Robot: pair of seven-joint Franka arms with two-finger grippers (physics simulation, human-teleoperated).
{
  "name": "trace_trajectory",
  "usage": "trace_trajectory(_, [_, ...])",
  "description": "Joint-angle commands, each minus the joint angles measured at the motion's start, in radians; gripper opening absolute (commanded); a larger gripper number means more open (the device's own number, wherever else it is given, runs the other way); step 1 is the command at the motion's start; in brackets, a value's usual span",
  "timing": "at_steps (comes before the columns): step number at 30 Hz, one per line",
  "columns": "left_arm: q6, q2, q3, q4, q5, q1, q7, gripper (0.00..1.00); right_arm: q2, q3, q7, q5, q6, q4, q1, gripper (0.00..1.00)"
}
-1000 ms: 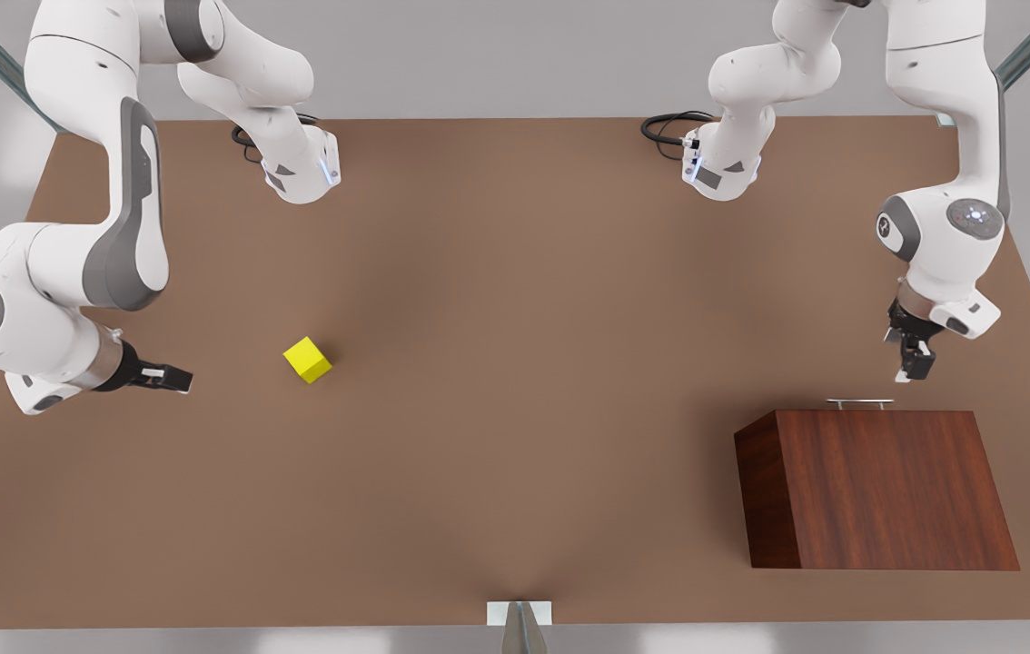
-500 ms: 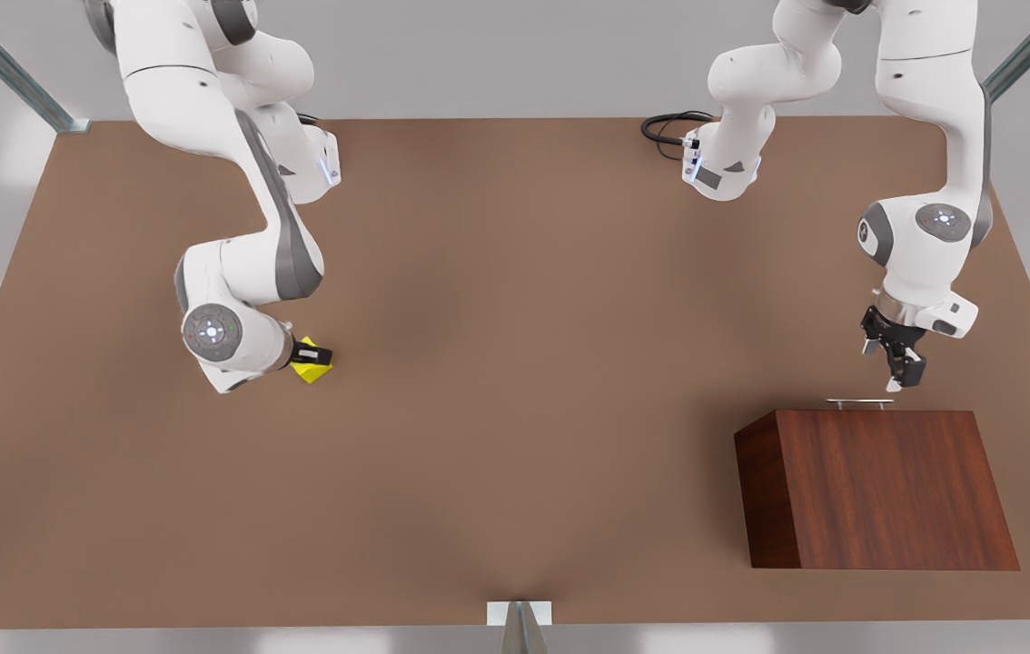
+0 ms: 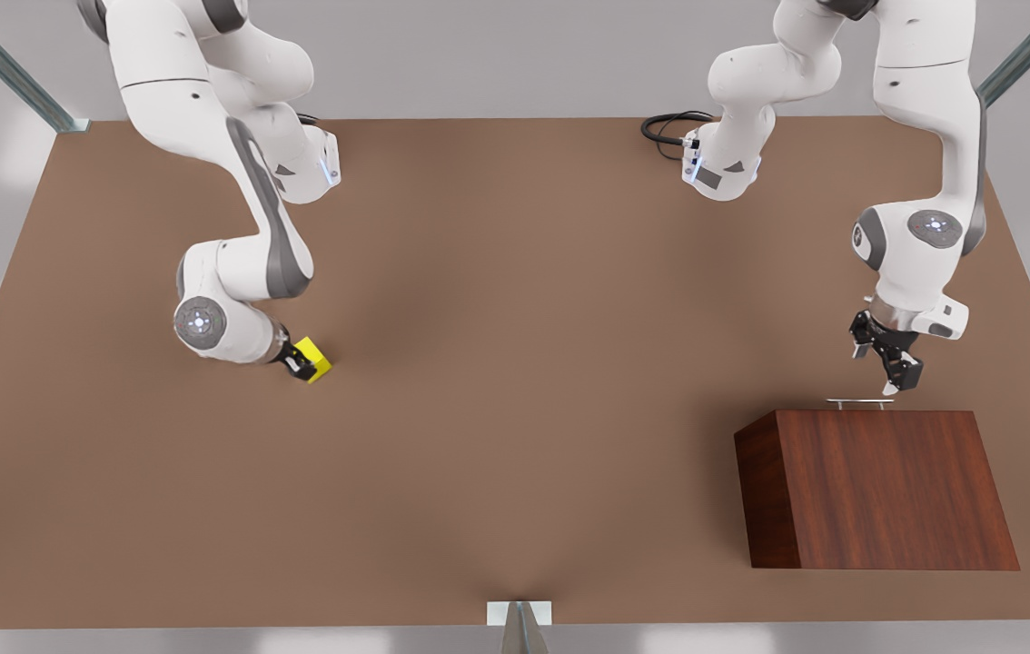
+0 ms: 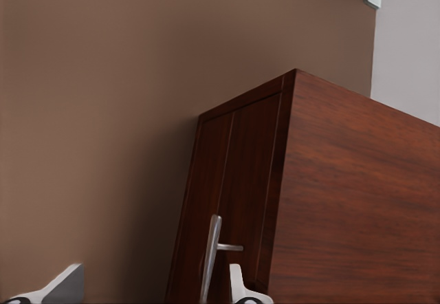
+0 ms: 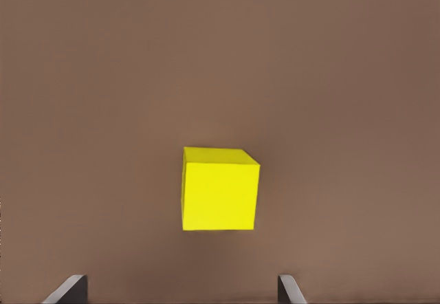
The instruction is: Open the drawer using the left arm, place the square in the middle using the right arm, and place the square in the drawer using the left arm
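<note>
The square point(image 3: 315, 360) is a small yellow cube resting on the brown tabletop at the front view's left. My right gripper point(image 3: 301, 366) hangs right over it, open; in the right wrist view the square point(image 5: 220, 190) lies just ahead of the spread fingertips point(image 5: 287, 290). At the front view's right stands the dark wooden cabinet point(image 3: 887, 490), its drawer shut with a thin silver handle point(image 3: 858, 401). My left gripper point(image 3: 887, 374) hovers open just above that handle; in the left wrist view the handle point(image 4: 210, 256) sits between the fingertips point(image 4: 237, 285).
The two arm bases point(image 3: 302, 168) point(image 3: 719, 168) and a black cable point(image 3: 669, 127) sit at the table's far edge. A small metal bracket point(image 3: 519, 616) marks the near edge. Bare tabletop point(image 3: 524, 363) stretches between the square and the cabinet.
My right arm swung in from the front view's left and its gripper came down at the square. My left gripper shifted closer to the drawer handle.
</note>
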Motion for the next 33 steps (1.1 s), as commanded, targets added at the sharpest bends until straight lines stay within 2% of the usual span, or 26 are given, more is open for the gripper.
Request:
trace_trajectory(1, [-0.002, -0.001, -0.001, 0.0, 0.0, 0.001, -0.109, 1.0, -0.01, 0.001, 0.389, 0.009, 0.146, -0.033, 0.0, 1.0])
trace_trajectory(9, [0.007, 0.023, -0.013, 0.004, 0.002, 0.0, -0.114, 1.0, 0.008, 0.001, 0.355, 0.009, 0.277, -0.097, -0.011, 1.0])
trace_trajectory(11, [0.007, 0.029, -0.013, 0.007, 0.002, 0.0, -0.106, 1.0, 0.003, 0.001, 0.352, 0.009, 0.408, -0.177, -0.005, 1.0])
trace_trajectory(13, [0.007, 0.042, -0.013, 0.013, 0.005, 0.0, -0.103, 1.0, 0.005, 0.001, 0.314, 0.01, 0.415, -0.179, -0.017, 1.0])
trace_trajectory(14, [0.005, 0.046, -0.013, 0.016, 0.075, 0.0, -0.104, 1.0, 0.006, 0.001, 0.312, 0.013, 0.416, -0.179, -0.026, 1.0])
trace_trajectory(16, [0.005, 0.052, -0.013, 0.023, 0.095, 0.0, -0.104, 1.0, 0.017, -0.001, 0.236, 0.111, 0.416, -0.18, -0.022, 1.0])
trace_trajectory(29, [0.007, 0.085, -0.018, 0.034, 0.097, 0.0, -0.111, 1.0, 0.011, -0.002, -0.235, 0.107, 0.399, -0.185, -0.026, 1.0])
trace_trajectory(33, [0.005, 0.092, -0.018, 0.034, 0.097, 0.0, -0.111, 1.0, 0.017, -0.007, -0.246, 0.096, 0.366, -0.186, -0.028, 1.0])
